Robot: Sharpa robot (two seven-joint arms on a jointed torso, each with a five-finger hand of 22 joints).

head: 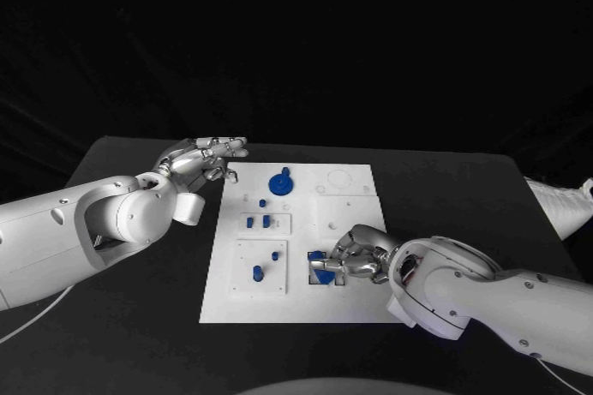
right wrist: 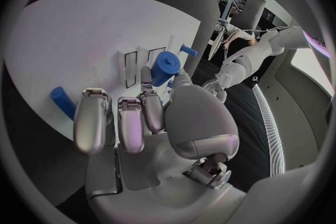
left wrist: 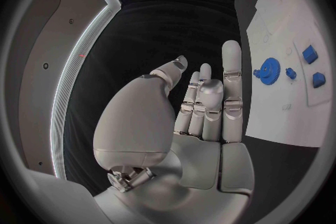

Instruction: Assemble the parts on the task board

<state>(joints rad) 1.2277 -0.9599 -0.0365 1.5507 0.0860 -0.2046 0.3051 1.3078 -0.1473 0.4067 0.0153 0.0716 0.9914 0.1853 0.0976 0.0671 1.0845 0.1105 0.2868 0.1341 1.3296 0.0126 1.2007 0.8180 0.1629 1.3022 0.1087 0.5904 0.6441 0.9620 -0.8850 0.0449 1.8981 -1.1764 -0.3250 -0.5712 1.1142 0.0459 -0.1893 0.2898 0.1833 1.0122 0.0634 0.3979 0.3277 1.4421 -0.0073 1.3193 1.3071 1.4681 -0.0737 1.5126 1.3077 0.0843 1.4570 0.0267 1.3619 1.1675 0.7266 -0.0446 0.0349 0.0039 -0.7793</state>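
White task board [head: 352, 305] in the middle of the black counter [head: 470, 189], right hand [head: 352, 256] on its near right part with fingers closed around a blue cylindrical part [right wrist: 164, 68], left hand [head: 204, 162] empty, fingers extended, at the board's far left corner, blue gear [head: 283, 185] lying on the far half

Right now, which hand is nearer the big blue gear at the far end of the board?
Left. The left hand hovers open just off the task board's far left edge, beside the blue gear. The right hand is down at the board's near end, on a blue part.
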